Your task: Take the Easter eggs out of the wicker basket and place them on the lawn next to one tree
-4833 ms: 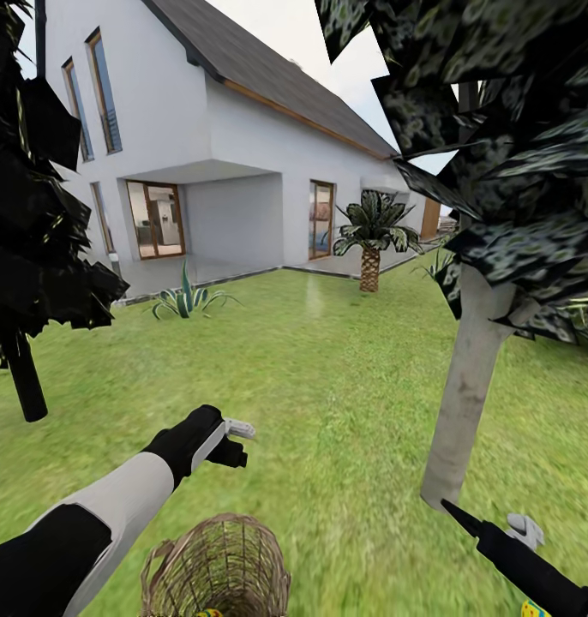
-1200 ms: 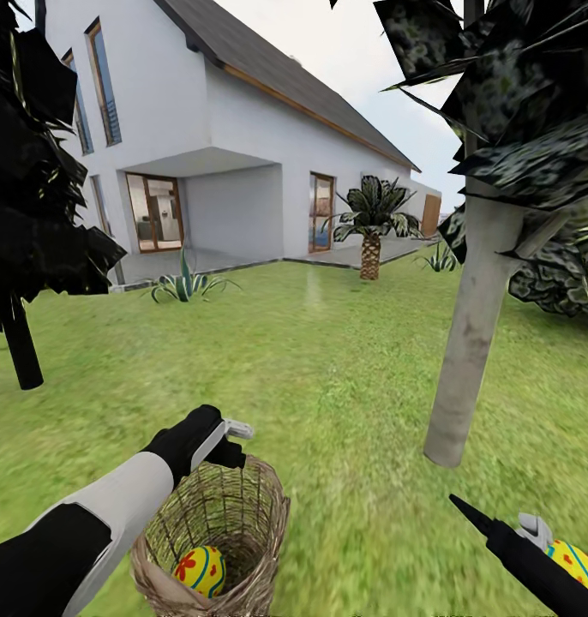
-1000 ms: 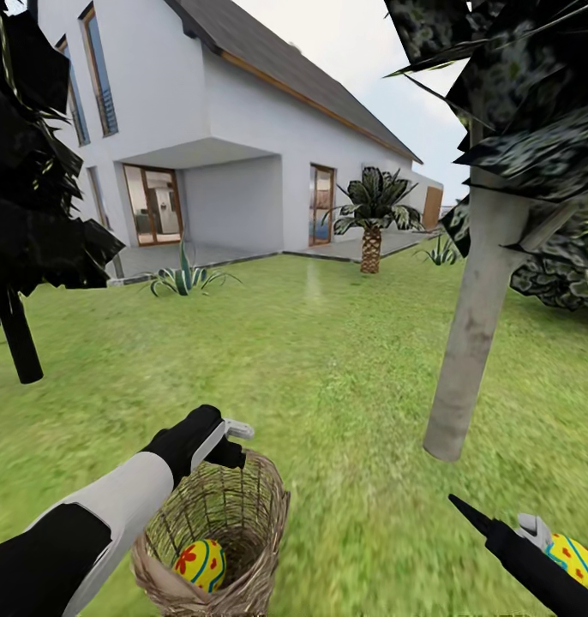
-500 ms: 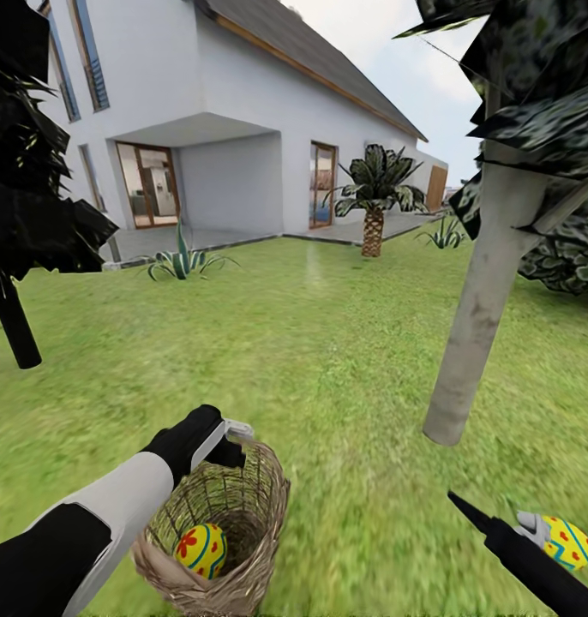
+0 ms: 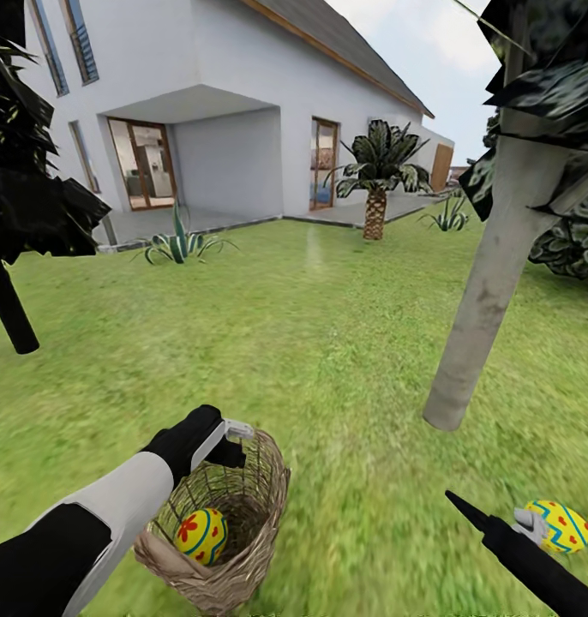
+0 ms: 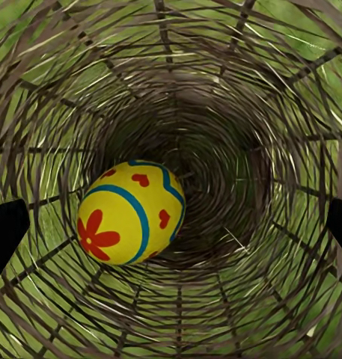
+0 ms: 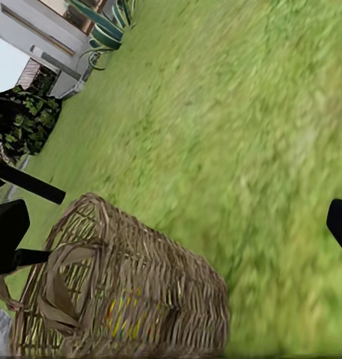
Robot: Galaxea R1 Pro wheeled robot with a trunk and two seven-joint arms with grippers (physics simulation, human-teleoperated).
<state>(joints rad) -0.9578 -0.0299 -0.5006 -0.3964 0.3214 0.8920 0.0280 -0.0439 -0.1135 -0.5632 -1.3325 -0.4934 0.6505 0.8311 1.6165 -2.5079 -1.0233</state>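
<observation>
I had the left gripper [image 5: 237, 431] at the tipped basket [image 5: 234, 548] rim – fingers spread wide, empty – to reach the last egg [image 5: 201, 536]; two eggs [image 5: 558, 525] lay right, near the tree [image 5: 483, 300], right gripper's [image 5: 527, 519] opening unclear

flat bright daylight, blurry grass

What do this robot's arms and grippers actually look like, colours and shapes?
In the head view, the left arm is a smooth rounded tube, black near the body, then a white-grey sleeve, then a black wrist. The left gripper is black with a small pale grey piece. The right arm is a thin black rod and the black right gripper tapers to a point, with a light grey piece beside it. No cables or markings show.
</observation>
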